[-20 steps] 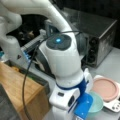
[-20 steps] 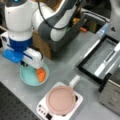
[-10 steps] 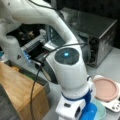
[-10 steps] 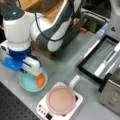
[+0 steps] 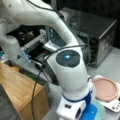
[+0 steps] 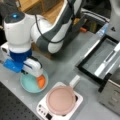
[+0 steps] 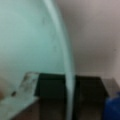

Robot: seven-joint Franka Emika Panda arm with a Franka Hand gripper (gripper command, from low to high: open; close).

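— What is the gripper [image 6: 37,77] doing?
— Straddling the teal bowl's rim [image 7: 65,50] in the wrist view, jaws seemingly clamping it; an orange piece [image 6: 41,81] is lying inside the bowl [image 6: 27,85]
— Which step?
— Setting the bowl down, I'd say; any lift is calling for a level rise, clearing the pink pan [image 6: 61,100] just beside; the black tray [image 6: 82,65] is sitting farther off

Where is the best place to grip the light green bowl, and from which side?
Probably the thin raised rim of the light green bowl, from above, one finger inside and one outside. The gripper is at that rim beside the orange object.
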